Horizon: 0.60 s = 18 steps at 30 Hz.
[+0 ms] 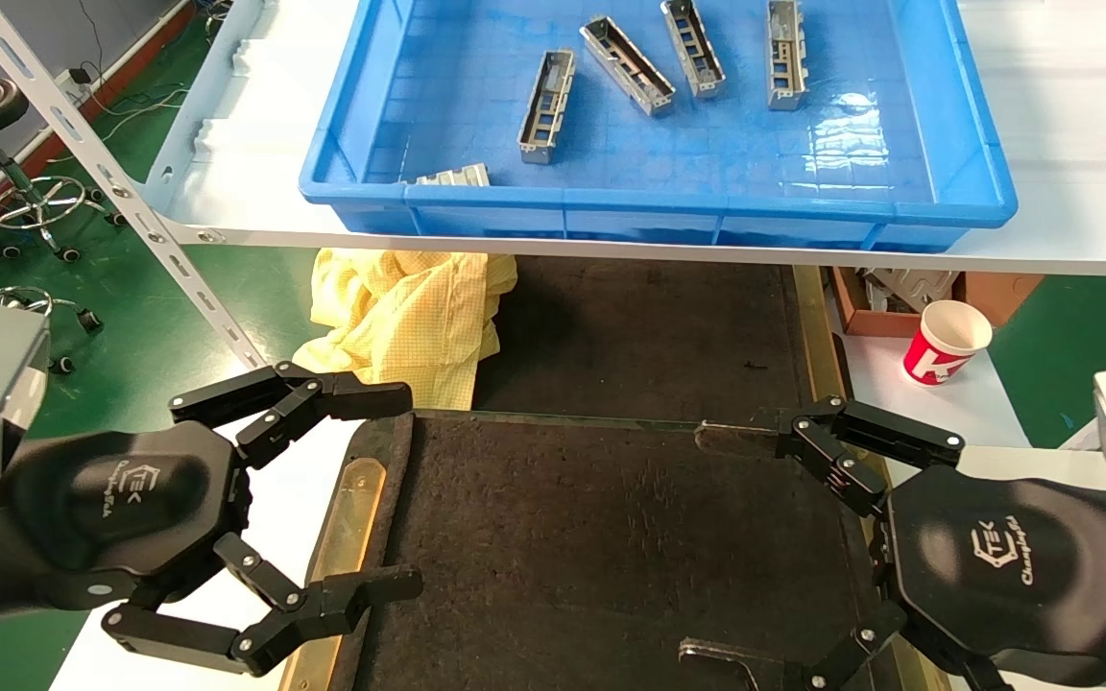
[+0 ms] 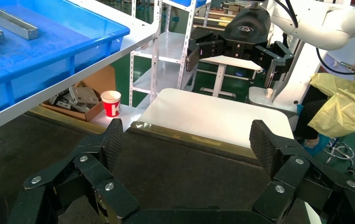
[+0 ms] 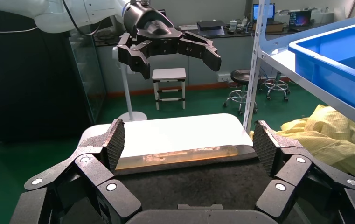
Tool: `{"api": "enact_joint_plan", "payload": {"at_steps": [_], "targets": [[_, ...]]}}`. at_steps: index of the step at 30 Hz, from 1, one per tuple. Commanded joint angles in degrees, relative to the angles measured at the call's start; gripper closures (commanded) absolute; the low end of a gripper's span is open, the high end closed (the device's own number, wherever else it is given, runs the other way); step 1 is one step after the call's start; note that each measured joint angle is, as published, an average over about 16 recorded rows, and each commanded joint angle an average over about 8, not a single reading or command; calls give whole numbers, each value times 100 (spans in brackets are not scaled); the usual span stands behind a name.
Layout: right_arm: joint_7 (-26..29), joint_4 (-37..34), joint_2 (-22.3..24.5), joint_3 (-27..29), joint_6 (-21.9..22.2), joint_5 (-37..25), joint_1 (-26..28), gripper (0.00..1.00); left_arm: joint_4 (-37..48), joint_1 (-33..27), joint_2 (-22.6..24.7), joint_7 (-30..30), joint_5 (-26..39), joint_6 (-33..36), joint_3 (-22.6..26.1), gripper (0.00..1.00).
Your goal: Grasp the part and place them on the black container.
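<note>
left gripper (image 1: 399,489) spread | part (image 1: 547,106) well beyond, in blue crate (image 1: 956,125)

You are looking at dull silver-grey metal parts (image 1: 547,106) lying in a glossy, wet-looking blue plastic crate (image 1: 966,144). Below that crate, the black container (image 1: 611,537) is showing rough, matt felt edged with worn brass-coloured strips (image 1: 347,523).

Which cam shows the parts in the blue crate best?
Head view: five parts lie apart in the blue crate, seen from above. Left wrist view catches only three parts at its edge. Right wrist view shows the crate's wall, no parts.
</note>
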Motion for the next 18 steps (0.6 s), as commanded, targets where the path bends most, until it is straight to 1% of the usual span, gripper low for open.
{"api": "enact_joint_plan", "payload": {"at_steps": [1, 8, 18], "targets": [[0, 0, 0, 0, 0, 0, 0, 0, 0, 0, 0, 0, 0, 0, 0, 13], [0, 0, 0, 0, 0, 0, 0, 0, 0, 0, 0, 0, 0, 0, 0, 100], [0, 0, 0, 0, 0, 0, 0, 0, 0, 0, 0, 0, 0, 0, 0, 100]]}}
